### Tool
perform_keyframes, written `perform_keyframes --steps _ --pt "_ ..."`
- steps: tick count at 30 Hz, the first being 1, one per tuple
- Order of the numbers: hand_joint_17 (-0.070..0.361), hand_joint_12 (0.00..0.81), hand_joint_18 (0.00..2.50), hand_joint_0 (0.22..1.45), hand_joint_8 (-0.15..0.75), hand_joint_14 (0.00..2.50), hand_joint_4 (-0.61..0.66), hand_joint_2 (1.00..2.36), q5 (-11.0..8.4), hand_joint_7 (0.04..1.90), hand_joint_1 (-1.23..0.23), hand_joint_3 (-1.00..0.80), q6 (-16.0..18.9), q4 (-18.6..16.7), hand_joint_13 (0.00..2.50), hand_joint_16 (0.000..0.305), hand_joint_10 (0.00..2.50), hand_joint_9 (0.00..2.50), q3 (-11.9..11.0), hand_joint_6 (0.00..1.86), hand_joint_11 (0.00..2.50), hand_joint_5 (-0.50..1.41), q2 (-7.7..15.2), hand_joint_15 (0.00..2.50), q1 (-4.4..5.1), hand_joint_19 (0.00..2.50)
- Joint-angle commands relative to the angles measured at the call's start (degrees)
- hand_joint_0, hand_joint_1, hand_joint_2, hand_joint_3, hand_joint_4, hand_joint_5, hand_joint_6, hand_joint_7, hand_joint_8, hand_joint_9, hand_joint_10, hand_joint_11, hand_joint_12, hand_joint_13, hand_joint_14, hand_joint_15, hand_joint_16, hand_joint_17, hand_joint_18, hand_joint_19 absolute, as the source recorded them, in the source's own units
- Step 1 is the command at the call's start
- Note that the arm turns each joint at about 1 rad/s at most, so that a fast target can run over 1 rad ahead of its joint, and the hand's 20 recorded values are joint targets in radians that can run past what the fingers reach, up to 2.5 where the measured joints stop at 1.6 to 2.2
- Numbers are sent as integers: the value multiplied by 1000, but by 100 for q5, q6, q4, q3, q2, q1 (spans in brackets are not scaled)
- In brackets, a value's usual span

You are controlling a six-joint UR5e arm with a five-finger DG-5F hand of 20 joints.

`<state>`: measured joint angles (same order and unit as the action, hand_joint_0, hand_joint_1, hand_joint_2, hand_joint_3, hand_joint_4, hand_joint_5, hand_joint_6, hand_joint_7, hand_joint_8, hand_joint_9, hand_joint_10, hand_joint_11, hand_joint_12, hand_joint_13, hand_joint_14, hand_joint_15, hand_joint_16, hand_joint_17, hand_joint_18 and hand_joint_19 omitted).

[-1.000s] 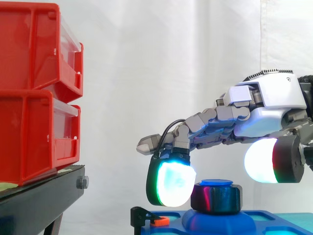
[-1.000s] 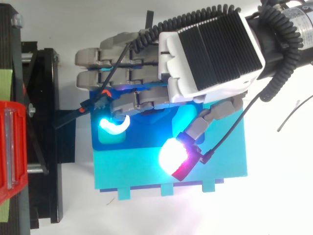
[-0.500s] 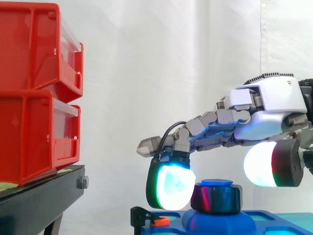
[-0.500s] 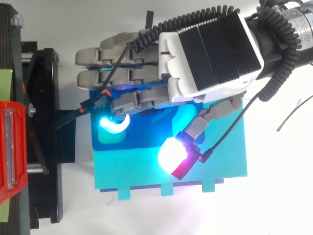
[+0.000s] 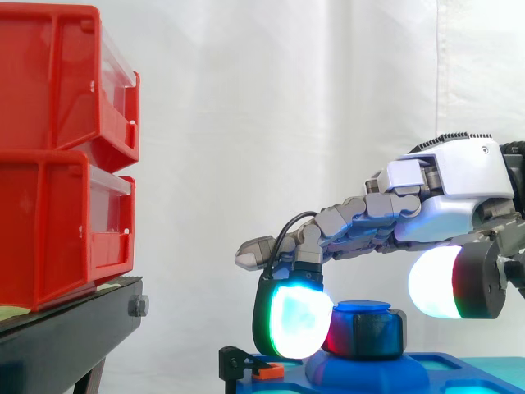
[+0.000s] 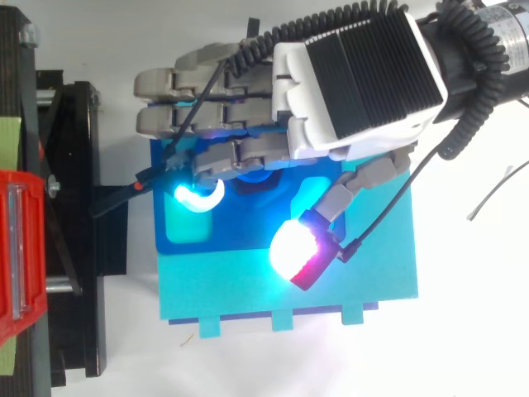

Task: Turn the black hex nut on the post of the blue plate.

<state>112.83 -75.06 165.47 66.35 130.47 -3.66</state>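
Nudged a little toward the arm's side since a second ago, the hand [image 5: 459, 185] now has its bent-down fingertip pad [image 5: 295, 322] pressed up against the left side of the black hex nut [image 5: 367, 332], with the palm riding slightly lower.

Side view: the nut sits on the post [image 5: 361, 306] of the blue plate [image 5: 467, 367], at the bottom of the frame, and the post's blue top pokes out just above it. One finger hooks downward and its green-white pad touches the nut. The other fingers reach out nearly straight above it. The thumb pad [image 5: 439, 281] glows white and red, above and to the right of the nut, apart from it. Nothing is pinched, so the hand is released, only leaning on the nut. A small black clip with an orange piece [image 5: 264, 372] sits at the plate's left edge. Two stacked red bins [image 5: 57, 156] stand on the black stand [image 5: 66, 336] at far left.

Top view: the hand [image 6: 355, 74] comes in from the upper right and has shifted toward the upper edge. Its fingers cover the upper part of the plate [image 6: 231, 285], and the nut is largely hidden beneath them. The finger pad [image 6: 198, 196] shows as a cyan crescent, and the thumb pad [image 6: 296, 251] hangs over the plate's middle. The plate lies on the white desk [image 6: 463, 331], beside the stand [image 6: 74, 248].
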Motion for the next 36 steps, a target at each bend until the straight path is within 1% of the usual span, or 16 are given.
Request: perform_keyframes --steps 1,7,15,24,33,36 --pt "121 374 0 431 261 0 280 1000 11 925 -381 -500 0 2 0 54 0 112 1 504 0 -206 5 0 -21 344" --pt "121 372 0 433 262 0 288 1000 11 934 -375 -500 -35 2 0 54 0 114 1 504 0 -204 5 0 -39 344" --pt "121 372 0 433 260 0 287 1000 151 941 -373 -500 -53 2 0 54 0 114 1 504 0 -202 5 0 -127 352" --pt "120 371 0 435 261 0 287 1000 195 940 -372 -500 -88 -24 0 54 0 117 1 504 0 -202 5 0 -162 344" --pt "120 371 0 436 261 0 288 1000 292 945 -373 -500 -114 -24 0 53 0 118 1 504 0 -202 5 0 -223 351" --pt "120 370 0 437 260 0 286 1000 292 944 -374 -500 -123 -33 0 53 0 117 1 504 0 -202 5 0 -232 352"
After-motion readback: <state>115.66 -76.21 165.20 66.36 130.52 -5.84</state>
